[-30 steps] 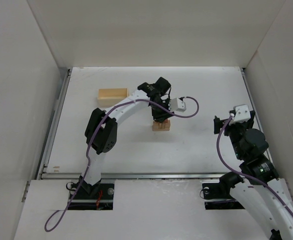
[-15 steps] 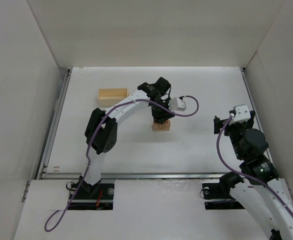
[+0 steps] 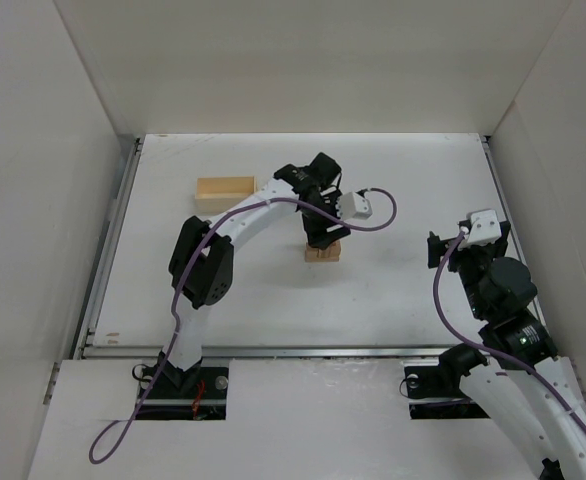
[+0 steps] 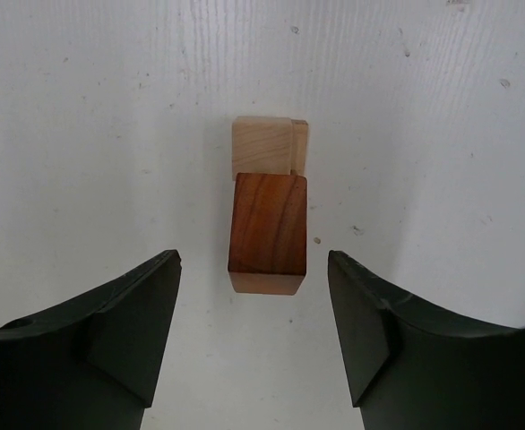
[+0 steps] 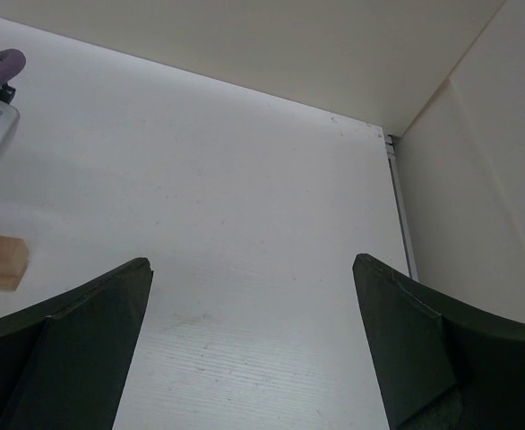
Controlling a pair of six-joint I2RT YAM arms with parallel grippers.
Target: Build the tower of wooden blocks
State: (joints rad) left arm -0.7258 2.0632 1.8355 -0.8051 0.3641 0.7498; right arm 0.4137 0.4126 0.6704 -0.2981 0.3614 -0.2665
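Note:
The wood block tower (image 3: 323,252) stands mid-table as a small stack. In the left wrist view a reddish-brown block (image 4: 268,224) sits on top of pale tan blocks (image 4: 262,148). My left gripper (image 3: 322,236) hovers right over the stack. It (image 4: 253,264) is open, with white table showing on both sides between its fingers (image 4: 133,322) and the brown block, so nothing is held. My right gripper (image 3: 438,248) hangs at the right side of the table. It (image 5: 252,262) is wide open and empty, and the tower (image 5: 1,262) shows at that view's left edge.
A larger pale yellow wooden box (image 3: 225,190) lies at the back left of the table. White walls enclose the table (image 3: 413,180) on three sides. A purple cable (image 3: 381,215) loops off the left wrist near the tower.
The left gripper's jaws have spread apart off the reddish-brown block, which stays on the stack. The left wrist has shifted slightly toward the far side. The right arm has not moved.

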